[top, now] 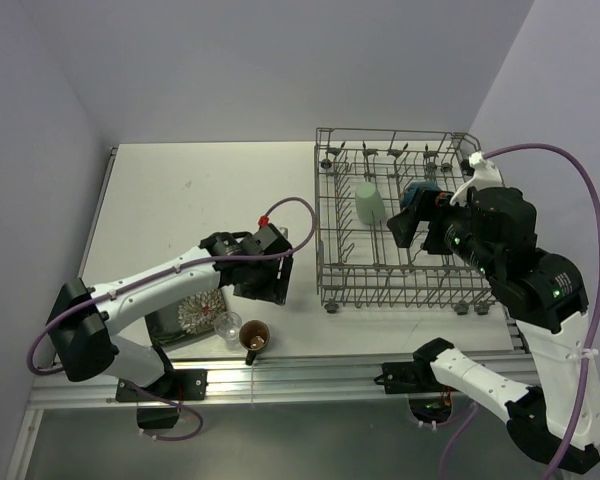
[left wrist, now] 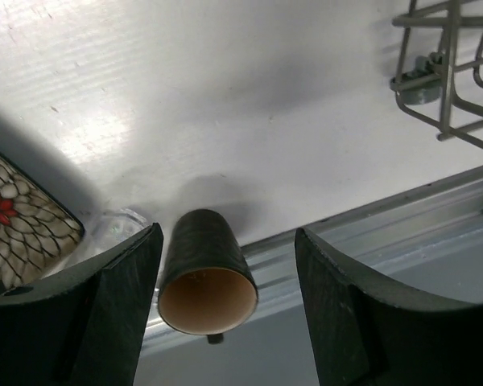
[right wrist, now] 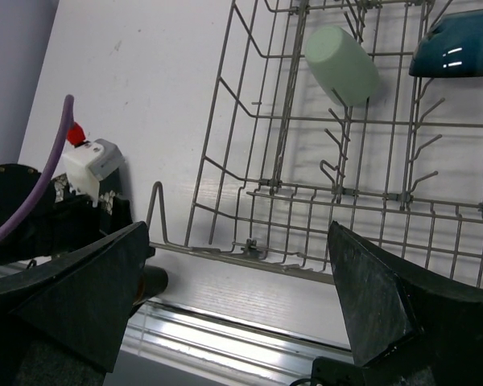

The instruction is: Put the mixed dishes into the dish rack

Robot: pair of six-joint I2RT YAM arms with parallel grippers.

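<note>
The grey wire dish rack [top: 400, 270] stands at the right. A pale green cup [top: 369, 202] and a dark glossy bowl [top: 418, 194] lie inside it; both show in the right wrist view, cup [right wrist: 342, 64] and bowl [right wrist: 459, 48]. My right gripper [top: 417, 232] hovers over the rack, open and empty [right wrist: 237, 233]. My left gripper [top: 265, 268] is open [left wrist: 228, 241] above the brown mug [left wrist: 205, 269], which stands upright at the table's near edge [top: 256, 336]. The clear glass [top: 227, 324] and the square floral plate [top: 185, 315] sit beside it.
The table's metal front rail [top: 310, 375] runs just past the mug. The rack's wheeled corner [left wrist: 423, 84] is to the right of the left gripper. Walls close the table at the back and left.
</note>
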